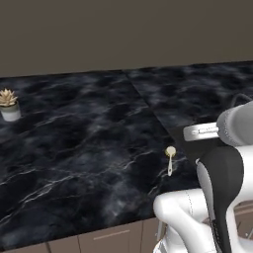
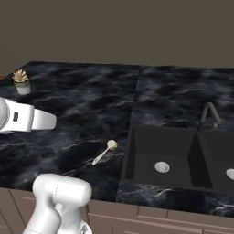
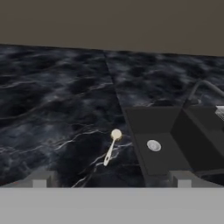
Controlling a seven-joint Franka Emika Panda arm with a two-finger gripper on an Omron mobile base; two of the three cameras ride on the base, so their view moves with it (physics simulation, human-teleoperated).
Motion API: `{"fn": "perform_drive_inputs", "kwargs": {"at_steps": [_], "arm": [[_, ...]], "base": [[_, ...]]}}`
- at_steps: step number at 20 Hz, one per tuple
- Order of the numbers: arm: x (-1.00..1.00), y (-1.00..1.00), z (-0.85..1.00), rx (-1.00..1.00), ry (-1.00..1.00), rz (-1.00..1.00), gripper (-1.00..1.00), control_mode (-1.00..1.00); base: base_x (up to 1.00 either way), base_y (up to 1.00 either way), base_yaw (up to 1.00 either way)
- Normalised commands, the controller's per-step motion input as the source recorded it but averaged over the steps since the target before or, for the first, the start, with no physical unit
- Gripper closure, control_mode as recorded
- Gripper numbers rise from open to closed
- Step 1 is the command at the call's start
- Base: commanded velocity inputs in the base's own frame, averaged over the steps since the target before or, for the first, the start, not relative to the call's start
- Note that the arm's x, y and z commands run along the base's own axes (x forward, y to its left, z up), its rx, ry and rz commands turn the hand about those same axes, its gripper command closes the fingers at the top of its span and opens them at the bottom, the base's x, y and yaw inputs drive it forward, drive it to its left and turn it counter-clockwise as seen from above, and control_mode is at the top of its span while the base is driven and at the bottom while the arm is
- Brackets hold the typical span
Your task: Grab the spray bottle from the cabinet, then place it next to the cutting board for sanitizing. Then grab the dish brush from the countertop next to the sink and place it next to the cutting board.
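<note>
- The dish brush [image 3: 111,150] lies flat on the black marble-look countertop [image 3: 52,113], loose and untouched. Its pale round head points away from the hand and its thin handle trails back toward it.
- The brush rests just beside the left rim of the sink [image 3: 162,144]. That fits the task's description of it waiting on the counter next to the sink, so this looks like the second pickup not yet begun.
- The gripper [image 3: 111,180] carries nothing. The two fingertips [image 3: 40,180] stand wide apart at the bottom of the hand view, with no object between them.
- The open stance is judged to be readiness for a grasp: the hand looks down along the counter with the brush framed ahead.
- Relative to the fingers, the brush sits ahead of and below them, roughly midway across the gap, well short of contact.
- The handle runs nearly along the viewing line, slightly slanted. Closing across the thin handle looks feasible once the hand descends.
- A faucet [image 2: 209,115] stands at the far side of the sink, beyond the fingers' right side, apart from the brush.
- A small potted succulent [image 1: 9,105] stands far off on the counter, well clear of the work.
</note>
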Motion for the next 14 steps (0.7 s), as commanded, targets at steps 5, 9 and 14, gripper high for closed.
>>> {"fn": "perform_drive_inputs", "kwargs": {"at_steps": [5, 9, 14], "arm": [[0.0, 0.0, 0.0, 0.0, 0.0, 0.0, -1.0, 1.0], [0.24, -0.16, -0.04, 0.01, 0.0, 0.15, -1.0, -1.0], [0.48, -0.15, 0.0, 0.06, 0.01, 0.14, -1.0, -1.0]], "base": [[0.73, -0.27, 0.2], [0.25, -0.15, 0.16], [0.0, 0.0, 0.0]]}}
